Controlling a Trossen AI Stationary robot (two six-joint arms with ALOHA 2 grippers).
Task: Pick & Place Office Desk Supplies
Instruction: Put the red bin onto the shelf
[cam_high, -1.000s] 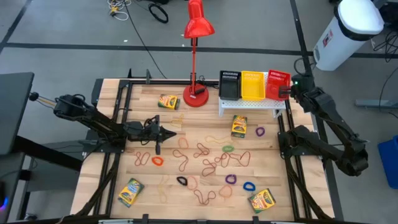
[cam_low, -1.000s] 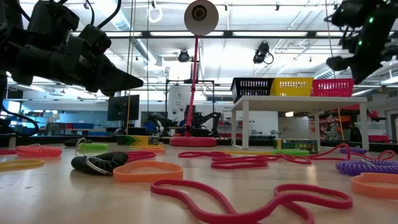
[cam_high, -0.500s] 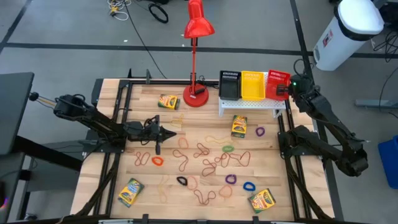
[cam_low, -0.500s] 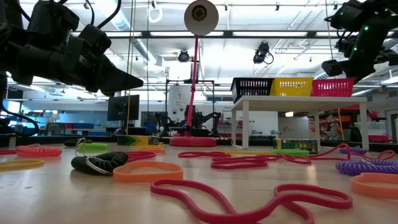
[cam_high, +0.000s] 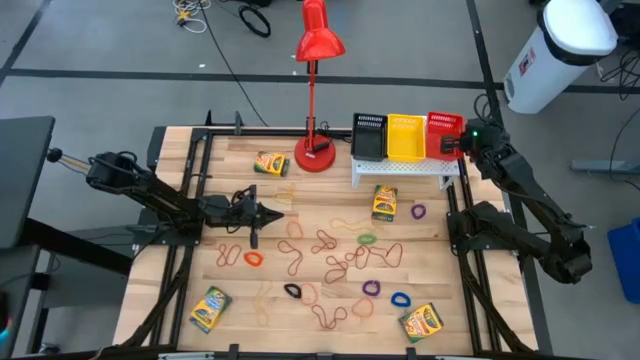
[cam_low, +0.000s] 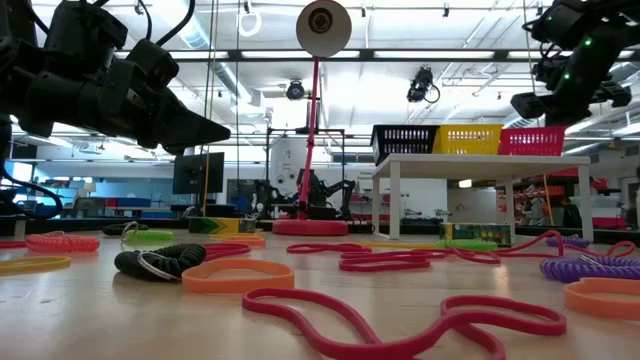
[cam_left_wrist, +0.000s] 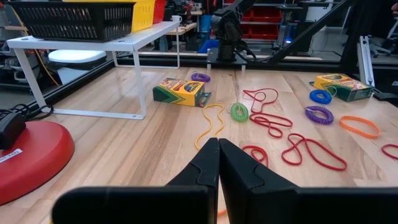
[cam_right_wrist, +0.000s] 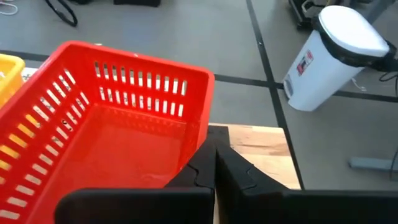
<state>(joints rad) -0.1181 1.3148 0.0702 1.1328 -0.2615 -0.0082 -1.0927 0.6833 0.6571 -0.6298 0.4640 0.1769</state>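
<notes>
Right hand (cam_right_wrist: 214, 163) closed, empty, at the red bin (cam_right_wrist: 106, 134)

Left hand (cam_left_wrist: 219, 163) closed. The bin looks light and stiff; I would grip its rim.

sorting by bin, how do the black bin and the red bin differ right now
The black bin sits at the left end of the row on the white shelf; the red bin sits at the right end. The right gripper is at the red bin's edge, fingers shut; nothing is near the black bin. Both are small slotted bins.
</notes>
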